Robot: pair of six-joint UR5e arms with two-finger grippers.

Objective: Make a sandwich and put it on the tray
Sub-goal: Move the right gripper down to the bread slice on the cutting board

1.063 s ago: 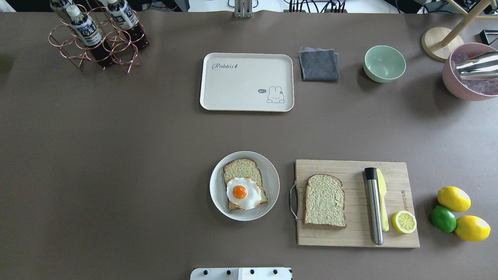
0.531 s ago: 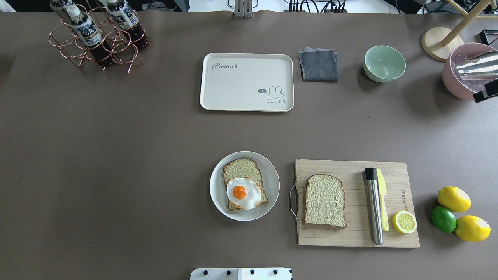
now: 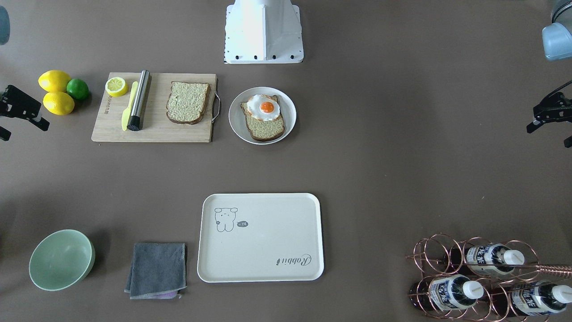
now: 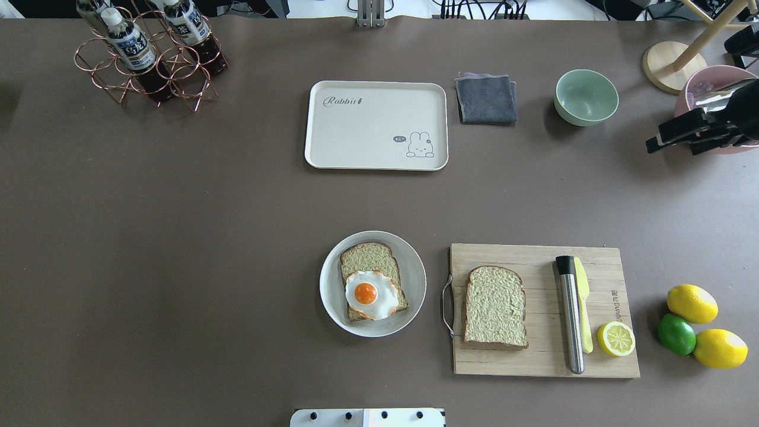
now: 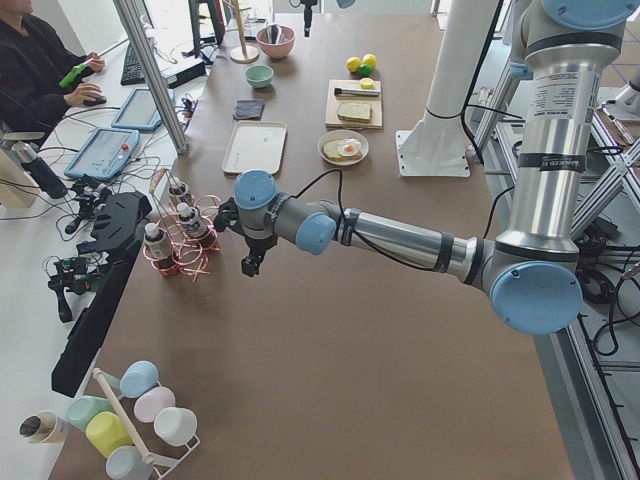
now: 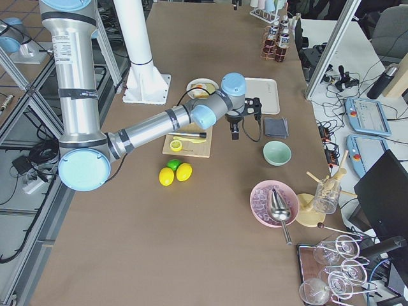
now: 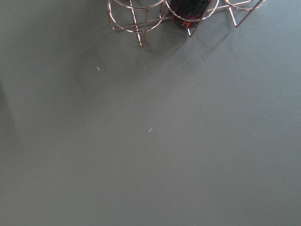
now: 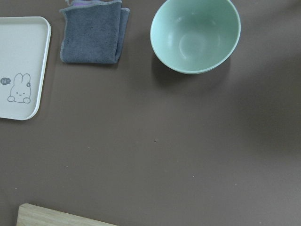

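A white round plate (image 4: 409,261) holds one bread slice (image 4: 369,256) with a fried egg (image 4: 370,295) on it. The second bread slice (image 4: 495,306) lies apart on the wooden cutting board (image 4: 533,356). The cream tray (image 4: 376,125) lies at the far middle with nothing on it. My right gripper (image 4: 673,148) is open and empty at the right edge, in front of the pink bowl (image 4: 691,107). My left gripper (image 3: 548,136) is open and empty at the table's left end, outside the overhead view, near the bottle rack (image 3: 487,273).
On the board lie a metal muddler (image 4: 570,314), a yellow knife (image 4: 583,308) and a lemon half (image 4: 615,338). Two lemons (image 4: 691,303) and a lime (image 4: 676,334) sit to its right. A green bowl (image 4: 586,96) and a grey cloth (image 4: 486,98) sit right of the tray.
My right gripper has come into the overhead view from the right edge and moved left in front of the pink bowl. The plate, bread, egg and tray have not moved.
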